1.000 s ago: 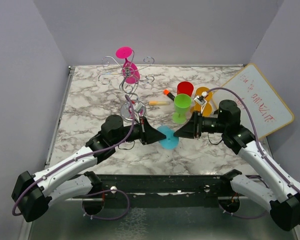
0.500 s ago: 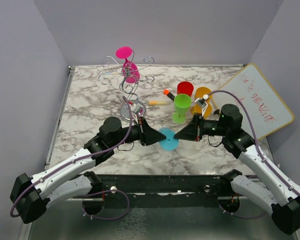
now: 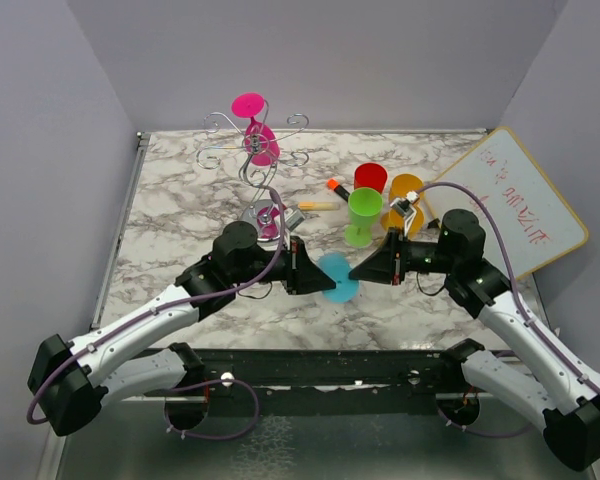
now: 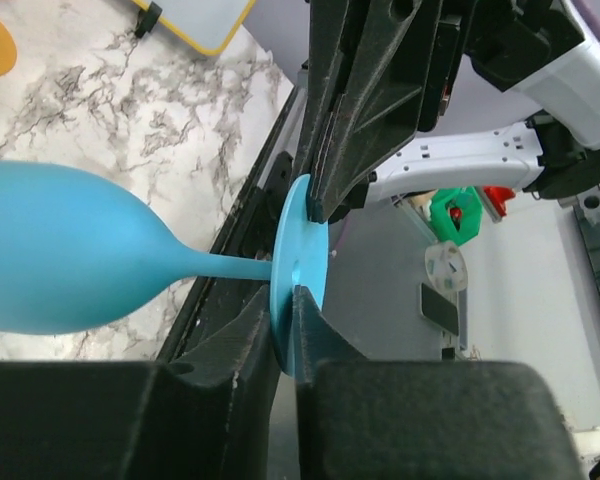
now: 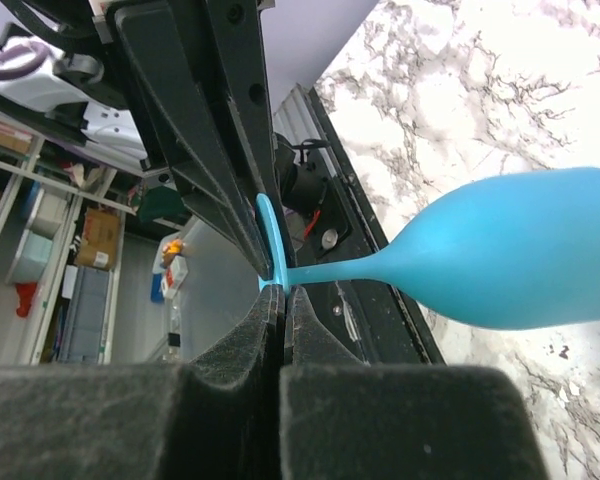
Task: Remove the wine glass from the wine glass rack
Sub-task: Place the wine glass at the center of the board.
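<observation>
A blue wine glass (image 3: 336, 276) is held upside down above the table between both grippers. My left gripper (image 3: 316, 279) is shut on one rim of its round foot (image 4: 300, 262); the bowl (image 4: 60, 262) points left in the left wrist view. My right gripper (image 3: 356, 271) is shut on the opposite rim of the same foot (image 5: 269, 245), with the bowl (image 5: 525, 250) to the right. A pink wine glass (image 3: 261, 141) hangs upside down on the chrome wine glass rack (image 3: 252, 170) at the back left.
A green cup (image 3: 363, 215), a red cup (image 3: 371, 178) and an orange cup (image 3: 405, 193) stand right of the rack. Two markers (image 3: 322, 205) lie by them. A whiteboard (image 3: 515, 200) leans at the right edge. Grey walls enclose the table.
My left arm has moved only slightly and turned its wrist a little, keeping its fingers at the blue glass's foot. The right arm and the glass have hardly moved.
</observation>
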Controlling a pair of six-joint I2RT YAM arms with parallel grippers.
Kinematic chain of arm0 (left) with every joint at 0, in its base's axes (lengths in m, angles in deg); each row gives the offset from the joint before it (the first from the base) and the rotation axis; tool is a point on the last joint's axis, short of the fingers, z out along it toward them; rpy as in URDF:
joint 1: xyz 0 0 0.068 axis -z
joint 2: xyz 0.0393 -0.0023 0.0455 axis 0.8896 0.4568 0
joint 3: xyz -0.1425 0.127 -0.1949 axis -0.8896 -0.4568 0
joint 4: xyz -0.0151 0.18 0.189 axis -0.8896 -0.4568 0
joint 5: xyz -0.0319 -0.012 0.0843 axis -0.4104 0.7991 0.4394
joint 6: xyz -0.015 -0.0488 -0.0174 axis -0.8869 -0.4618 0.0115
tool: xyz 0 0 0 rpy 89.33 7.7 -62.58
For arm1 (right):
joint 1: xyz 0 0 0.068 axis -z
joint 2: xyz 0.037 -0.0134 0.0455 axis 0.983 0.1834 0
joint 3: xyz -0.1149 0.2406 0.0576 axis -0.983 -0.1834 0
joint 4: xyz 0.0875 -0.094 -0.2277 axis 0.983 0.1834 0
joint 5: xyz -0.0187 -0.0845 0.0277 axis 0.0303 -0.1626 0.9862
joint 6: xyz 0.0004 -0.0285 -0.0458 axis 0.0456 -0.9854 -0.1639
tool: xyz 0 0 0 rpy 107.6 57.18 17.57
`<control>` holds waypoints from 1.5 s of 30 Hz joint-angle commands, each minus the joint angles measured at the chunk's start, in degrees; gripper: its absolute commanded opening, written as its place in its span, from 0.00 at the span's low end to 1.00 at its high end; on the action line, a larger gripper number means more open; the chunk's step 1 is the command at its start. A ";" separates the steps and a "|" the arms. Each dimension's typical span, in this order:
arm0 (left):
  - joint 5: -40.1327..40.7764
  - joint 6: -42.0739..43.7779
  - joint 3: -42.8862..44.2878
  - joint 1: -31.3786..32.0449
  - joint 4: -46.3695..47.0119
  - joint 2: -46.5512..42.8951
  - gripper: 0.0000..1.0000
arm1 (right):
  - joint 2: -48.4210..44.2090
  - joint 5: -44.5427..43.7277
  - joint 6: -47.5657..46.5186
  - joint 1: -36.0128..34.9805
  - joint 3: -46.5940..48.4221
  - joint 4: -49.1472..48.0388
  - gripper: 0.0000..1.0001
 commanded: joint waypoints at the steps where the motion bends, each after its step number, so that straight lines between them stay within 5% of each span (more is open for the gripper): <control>1: -2.59 4.73 2.70 0.27 -5.79 0.12 0.02 | -1.02 -1.92 -3.24 -0.16 1.12 3.09 0.01; 5: -1.18 7.10 2.29 0.43 -6.39 -1.89 0.00 | -1.24 -1.52 -3.23 -0.16 1.61 3.68 0.01; 10: -4.03 9.95 1.88 0.54 -6.84 -3.98 0.00 | -1.46 -2.40 0.99 -0.15 1.68 1.54 0.44; 13: -5.59 10.73 1.46 0.69 -8.10 -4.92 0.00 | -0.56 -1.74 2.72 -0.18 2.11 0.06 0.56; 24: 0.08 24.89 -8.12 3.82 -8.30 -19.48 0.00 | 1.00 -10.95 -1.22 -0.16 9.56 7.54 0.62; 37: -15.97 53.01 -11.28 4.05 -8.38 -22.44 0.00 | 5.54 -12.23 0.08 -0.16 8.85 7.27 0.62; 45: -18.84 57.87 -12.56 4.04 -9.49 -24.94 0.00 | 4.95 -13.59 -1.25 -0.21 8.92 7.15 0.64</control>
